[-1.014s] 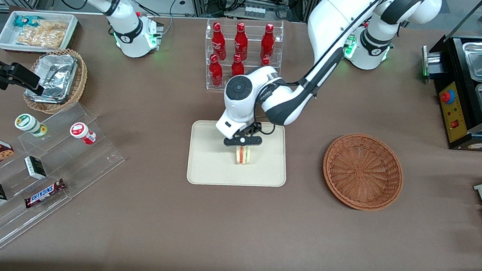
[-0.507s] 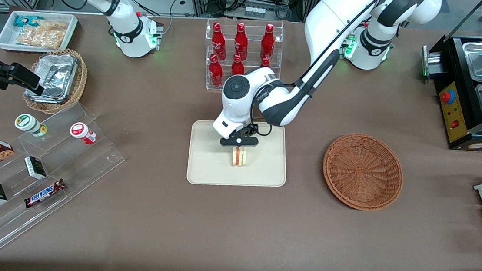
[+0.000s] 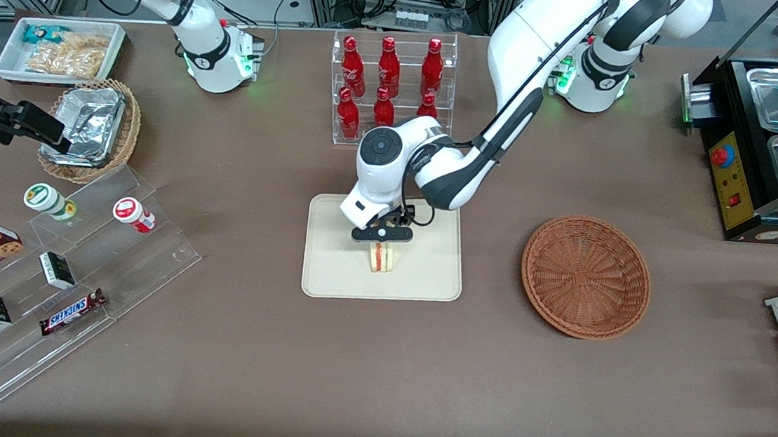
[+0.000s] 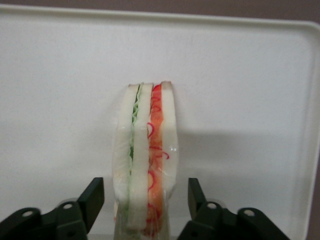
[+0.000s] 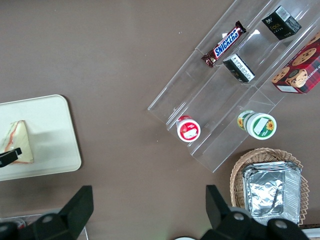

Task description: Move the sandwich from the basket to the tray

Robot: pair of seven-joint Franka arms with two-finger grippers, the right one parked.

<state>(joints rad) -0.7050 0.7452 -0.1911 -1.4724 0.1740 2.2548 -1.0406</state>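
Front view: the sandwich (image 3: pixel 381 258) stands on the tray (image 3: pixel 328 269), the claw (image 3: pixel 382 235) just above it; the wicker basket (image 3: pixel 585 276), at three o'clock, is empty. Wrist view: claw fingers (image 4: pixel 93 196) apart, flanking the sandwich (image 4: pixel 145 165) without touching. Delivery looks done; only withdrawal remains.

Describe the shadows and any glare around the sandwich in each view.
Left wrist view: the sandwich throws a soft grey shadow across the tray, and its wrap shows small glints; the open gripper straddles it. Front view: the arm shades the tray around the sandwich. Right wrist view: a faint shadow lies beside the sandwich.
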